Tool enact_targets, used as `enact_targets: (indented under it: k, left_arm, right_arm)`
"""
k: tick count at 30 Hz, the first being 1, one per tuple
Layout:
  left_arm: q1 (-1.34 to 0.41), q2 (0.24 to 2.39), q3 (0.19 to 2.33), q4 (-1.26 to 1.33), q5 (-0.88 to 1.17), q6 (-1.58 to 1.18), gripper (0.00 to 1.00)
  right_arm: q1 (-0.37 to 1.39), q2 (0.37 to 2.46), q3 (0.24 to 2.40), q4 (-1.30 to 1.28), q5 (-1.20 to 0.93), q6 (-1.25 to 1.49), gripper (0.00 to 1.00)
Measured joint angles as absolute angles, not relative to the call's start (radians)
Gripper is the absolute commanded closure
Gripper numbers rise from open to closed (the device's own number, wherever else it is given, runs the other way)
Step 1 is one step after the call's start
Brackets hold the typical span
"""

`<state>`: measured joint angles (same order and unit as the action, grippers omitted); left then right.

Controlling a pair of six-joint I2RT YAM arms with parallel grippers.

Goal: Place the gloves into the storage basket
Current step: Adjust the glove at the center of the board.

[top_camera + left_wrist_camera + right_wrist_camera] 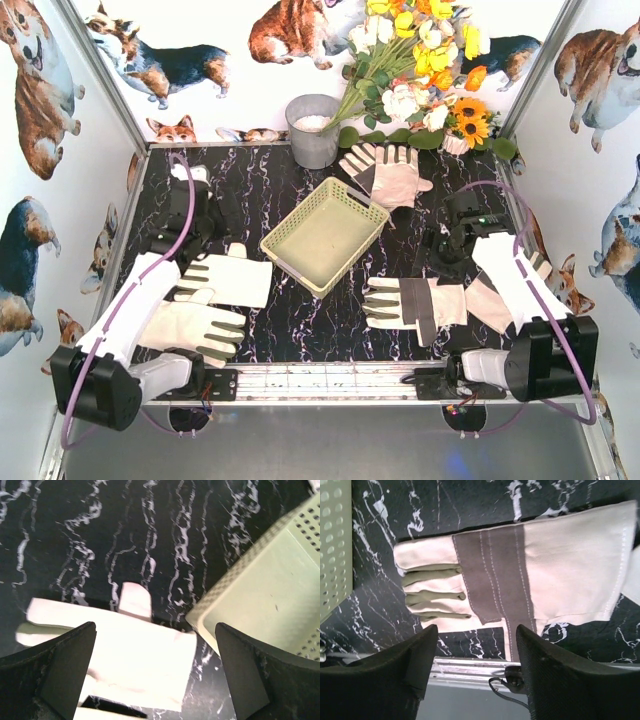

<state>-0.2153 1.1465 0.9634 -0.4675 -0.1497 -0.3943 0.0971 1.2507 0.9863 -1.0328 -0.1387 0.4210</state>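
Observation:
The pale yellow-green basket (325,237) lies empty at mid-table. Two cream gloves lie at the left, one (232,278) above the other (195,328). A glove with a grey palm patch (415,302) lies at the right, and another (492,300) is partly under the right arm. Two more gloves (385,172) lie at the back. My left gripper (208,238) is open and empty above the upper left glove (135,650), with the basket's corner (240,565) to its right. My right gripper (440,255) is open and empty above the grey-patched glove (520,570).
A grey metal bucket (313,130) and a bunch of artificial flowers (420,70) stand at the back. A metal rail (470,667) runs along the table's near edge. Printed walls close in the left, right and back sides.

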Motion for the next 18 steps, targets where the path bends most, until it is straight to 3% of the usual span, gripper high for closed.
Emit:
enact_targets:
  k: [6,18]
  left_arm:
    - [-0.303,1.097,0.935,-0.471,-0.083,-0.445,0.03]
    - [-0.562,1.118,0.941,-0.477,-0.081,-0.523,0.04]
  right_arm:
    - [0.113,1.292,0.975,-1.009,-0.226,0.426,0.45]
    - [0.226,1.404,0.757,-0.712,-0.378,0.582,0.5]
